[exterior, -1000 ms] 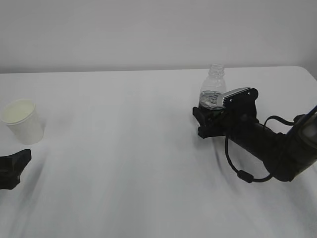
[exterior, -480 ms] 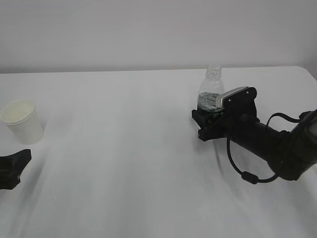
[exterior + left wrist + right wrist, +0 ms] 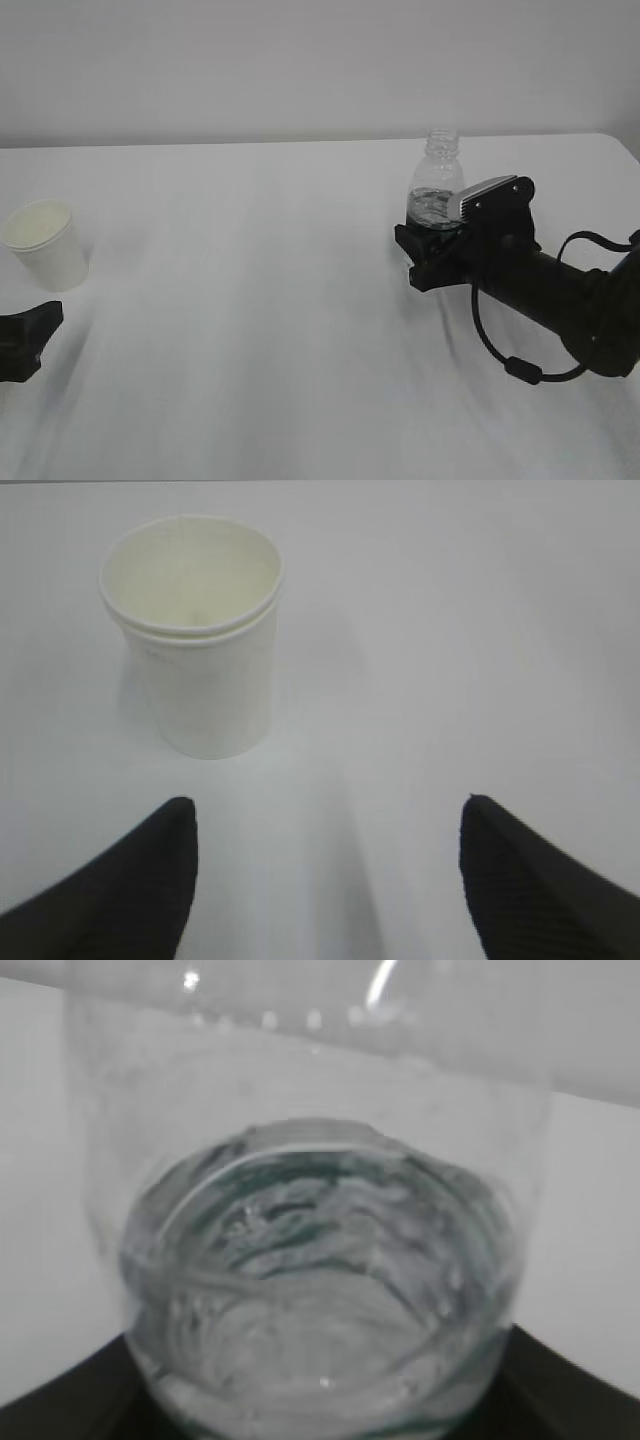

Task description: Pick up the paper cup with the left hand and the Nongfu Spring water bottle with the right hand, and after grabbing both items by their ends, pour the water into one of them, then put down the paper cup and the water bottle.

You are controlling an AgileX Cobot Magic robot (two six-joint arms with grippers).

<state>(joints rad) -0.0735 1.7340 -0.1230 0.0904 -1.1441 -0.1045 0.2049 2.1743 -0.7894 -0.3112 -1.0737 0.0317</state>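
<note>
The white paper cup [image 3: 45, 245] stands upright at the table's left edge; in the left wrist view the paper cup [image 3: 195, 640] sits ahead and left of my left gripper [image 3: 325, 810], which is open and clear of it. Only a dark part of the left gripper [image 3: 25, 340] shows in the exterior view, just in front of the cup. My right gripper [image 3: 428, 245] is shut on the lower body of the clear, uncapped Nongfu Spring water bottle [image 3: 437, 180]. Up close the bottle [image 3: 310, 1110] fills the right wrist view, with water [image 3: 320, 1300] in its lower part. Its base is hidden.
The white table [image 3: 250, 320] stretches between the cup and the bottle, with a pale wall behind it. The black right arm [image 3: 560, 300] and its looping cable [image 3: 515, 365] lie low over the table's right side.
The right gripper and the bottle in it have shifted slightly left and then to the right together. The cup and the left gripper have not moved.
</note>
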